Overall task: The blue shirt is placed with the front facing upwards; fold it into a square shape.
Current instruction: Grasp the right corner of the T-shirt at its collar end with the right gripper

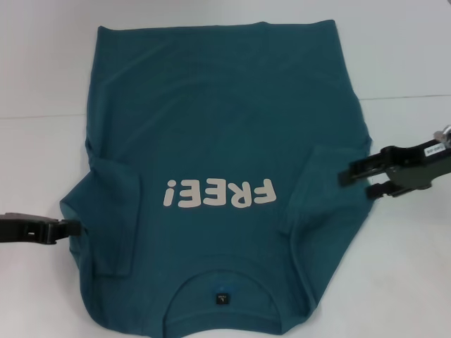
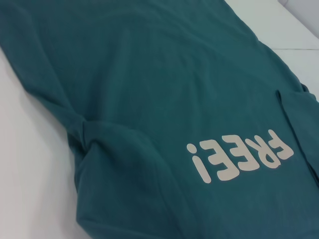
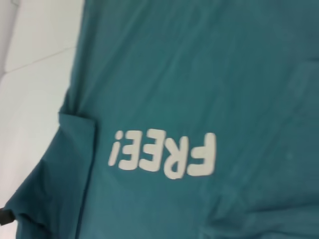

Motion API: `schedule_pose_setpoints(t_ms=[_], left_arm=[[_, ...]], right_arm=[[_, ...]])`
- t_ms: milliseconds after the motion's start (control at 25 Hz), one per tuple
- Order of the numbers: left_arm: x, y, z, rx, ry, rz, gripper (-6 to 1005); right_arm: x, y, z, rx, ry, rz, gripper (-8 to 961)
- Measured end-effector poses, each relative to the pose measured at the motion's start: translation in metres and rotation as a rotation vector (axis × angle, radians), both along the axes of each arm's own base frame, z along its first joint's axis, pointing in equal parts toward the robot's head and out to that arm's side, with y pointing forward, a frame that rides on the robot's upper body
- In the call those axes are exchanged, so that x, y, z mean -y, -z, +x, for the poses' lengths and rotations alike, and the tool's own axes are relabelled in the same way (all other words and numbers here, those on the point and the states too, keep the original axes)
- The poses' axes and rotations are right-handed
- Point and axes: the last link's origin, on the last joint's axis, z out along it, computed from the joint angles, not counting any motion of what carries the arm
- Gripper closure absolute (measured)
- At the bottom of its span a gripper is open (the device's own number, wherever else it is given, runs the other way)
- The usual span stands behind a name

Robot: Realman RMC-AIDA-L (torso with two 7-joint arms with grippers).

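The blue shirt (image 1: 218,141) lies flat on the white table, front up, with the off-white "FREE!" print (image 1: 218,193) and the collar with its dark label (image 1: 221,298) at the near edge. Both short sleeves are folded inward onto the body. My left gripper (image 1: 70,227) sits low at the shirt's left shoulder edge, touching the fabric. My right gripper (image 1: 359,179) is open at the right edge of the shirt, by the folded right sleeve (image 1: 317,190), with nothing between its fingers. The print also shows in the left wrist view (image 2: 239,157) and the right wrist view (image 3: 164,154).
A white table (image 1: 402,274) surrounds the shirt on all sides. A faint seam line (image 1: 42,115) runs across it at the left and right. The shirt's hem (image 1: 211,28) lies at the far side.
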Motion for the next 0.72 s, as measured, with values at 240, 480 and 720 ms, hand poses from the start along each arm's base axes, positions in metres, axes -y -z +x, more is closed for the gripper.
schedule_pose_setpoints(t_ms=[240,480,720], left_arm=[[-0.002,0.000,0.003,-0.001,0.006,-0.004,997],[-0.002,0.000,0.003,0.000,0.007,-0.006,997],[-0.002,0.002,0.004,-0.002,0.013,-0.010,997]], right_arm=[[-0.002,0.004,-0.015,0.025,0.056,-0.069,119],[-0.007,0.037,-0.027,0.109,0.027,-0.110,121],[-0.012,0.059,-0.032,0.134,0.023,-0.091,120]])
